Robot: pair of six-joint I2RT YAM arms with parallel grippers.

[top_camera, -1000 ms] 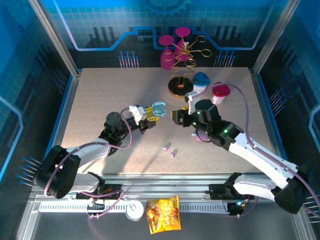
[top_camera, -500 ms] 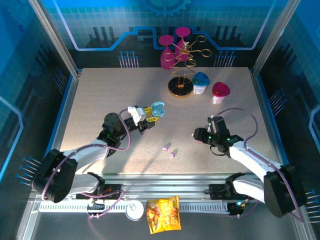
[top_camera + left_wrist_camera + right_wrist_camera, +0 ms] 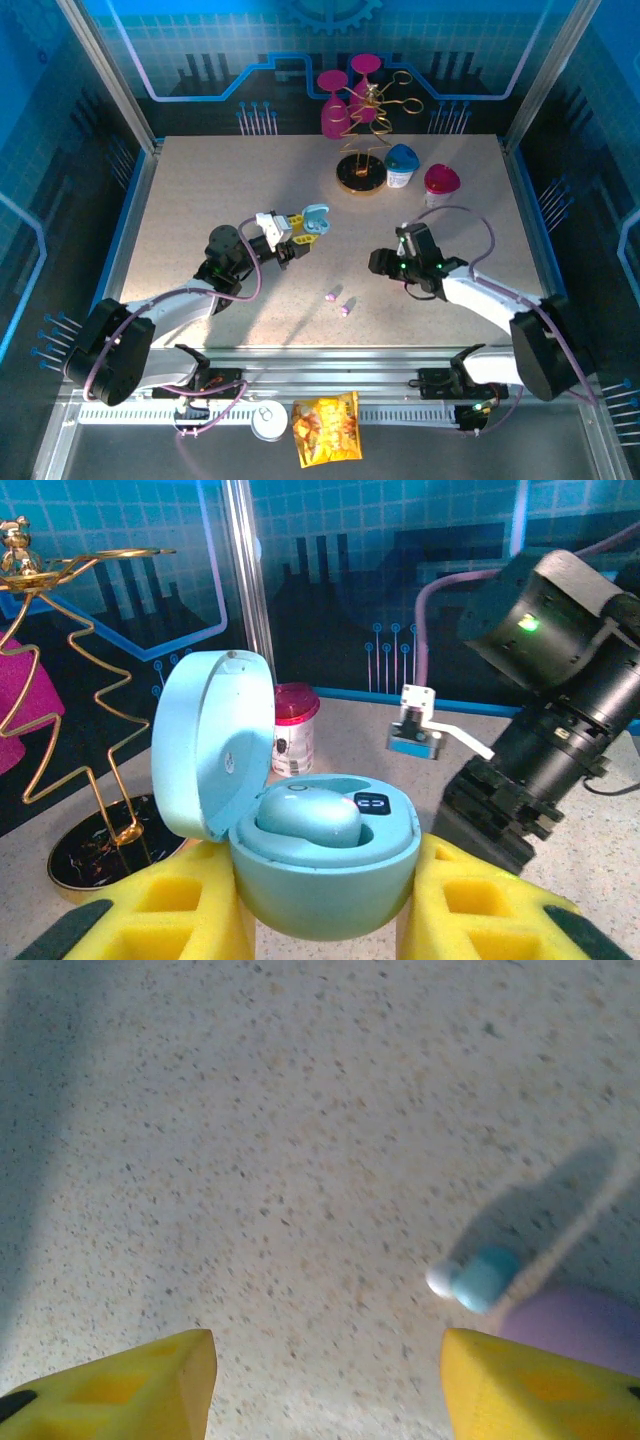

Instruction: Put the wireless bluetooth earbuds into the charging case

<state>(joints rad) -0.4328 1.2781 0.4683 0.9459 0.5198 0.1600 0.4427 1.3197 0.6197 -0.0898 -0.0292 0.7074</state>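
One pale blue earbud (image 3: 478,1278) lies just ahead of right gripper's (image 3: 325,1348) spread jaws.

The pale blue pebble-shaped plastic case (image 3: 320,870) has a smooth satin sheen; the left jaws' yellow pads (image 3: 180,905) look like matt, smooth rubbery plastic. At one o'clock from it, the gold wire stand (image 3: 14,545) is shiny metal. The speckled beige tabletop (image 3: 300,1160) is matt and grainy, the tiny pale blue plastic earbud (image 3: 482,1278) on it smooth.
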